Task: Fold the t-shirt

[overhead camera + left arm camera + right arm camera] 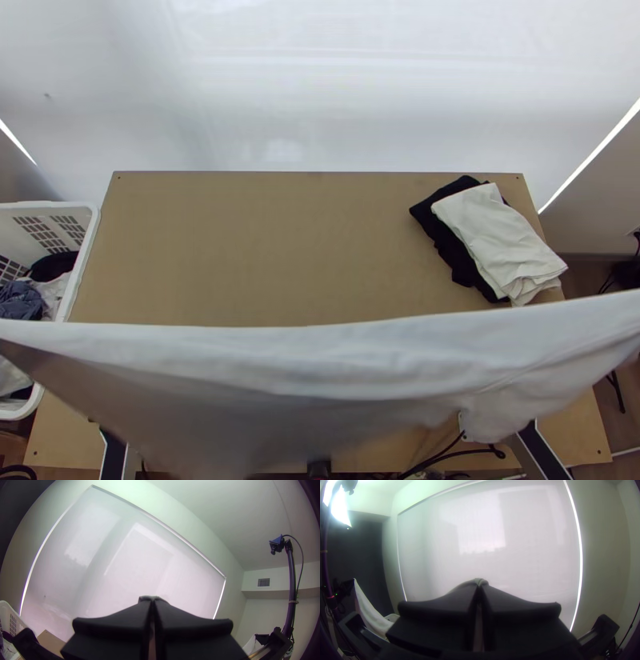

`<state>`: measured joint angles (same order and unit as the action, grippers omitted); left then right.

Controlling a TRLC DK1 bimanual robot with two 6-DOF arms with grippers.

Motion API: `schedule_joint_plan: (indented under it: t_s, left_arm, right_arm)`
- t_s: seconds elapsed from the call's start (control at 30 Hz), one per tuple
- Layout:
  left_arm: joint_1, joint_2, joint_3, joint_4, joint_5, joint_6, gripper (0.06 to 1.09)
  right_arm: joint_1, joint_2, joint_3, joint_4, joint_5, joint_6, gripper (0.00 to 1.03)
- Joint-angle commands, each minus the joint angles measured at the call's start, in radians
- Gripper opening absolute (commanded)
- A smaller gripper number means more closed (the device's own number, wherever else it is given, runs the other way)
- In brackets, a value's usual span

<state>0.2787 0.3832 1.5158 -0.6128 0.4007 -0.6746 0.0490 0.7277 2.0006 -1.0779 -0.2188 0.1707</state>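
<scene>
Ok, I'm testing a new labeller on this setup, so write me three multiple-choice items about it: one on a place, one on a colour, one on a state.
1. Where is the white basket in the top view?
A) At the table's right side
B) Beyond its far edge
C) At its left side

2. What colour is the top cloth of the folded pile?
A) White
B) Red
C) Green

3. How is the t-shirt?
A) Spread flat on the table
B) Held up, stretched between both grippers
C) Bunched in the basket

Key:
1: C, its rim runs along the table's left side.
2: A, white fabric lies over the black cloth.
3: B, the left gripper and right gripper are each shut on it, and the top view shows it stretched across.
</scene>
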Motion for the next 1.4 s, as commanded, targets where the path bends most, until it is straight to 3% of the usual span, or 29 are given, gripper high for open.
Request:
schedule_joint_plan:
  t_s: [0.0, 0.13, 0.33, 0.53, 0.77, 0.9, 1.07, 1.37]
  left_arm:
    - [-0.012, -0.041, -0.043, -0.015, 0.001, -0.003, 0.09]
    - [-0.013, -0.026, -0.075, -0.015, 0.004, -0.002, 0.09]
    - [-0.012, -0.021, -0.328, 0.067, 0.007, 0.03, 0.09]
    - [-0.027, 0.08, -0.646, 0.277, 0.024, 0.035, 0.09]
    - [-0.107, 0.414, -0.783, 0.548, -0.022, 0.101, 0.09]
    - [-0.121, 0.637, -0.753, 0.627, -0.04, 0.129, 0.09]
    - [-0.118, 0.924, -0.648, 0.64, -0.046, 0.138, 0.09]
    - [-0.127, 1.194, -0.513, 0.725, -0.097, 0.165, 0.09]
  right_arm:
    - [0.002, -0.073, -0.092, -0.013, 0.01, -0.007, 0.03]
    - [0.005, -0.076, -0.148, 0.004, 0.004, 0.021, 0.03]
    - [0.009, -0.037, -0.454, 0.134, -0.085, 0.09, 0.03]
    - [0.19, 0.156, -0.683, 0.335, -0.062, 0.108, 0.03]
    - [0.218, 0.477, -0.718, 0.504, -0.062, 0.076, 0.03]
    - [0.21, 0.651, -0.701, 0.61, -0.062, 0.072, 0.03]
    - [0.21, 0.843, -0.603, 0.641, -0.062, 0.062, 0.03]
    - [0.198, 1.039, -0.457, 0.658, -0.062, 0.041, 0.03]
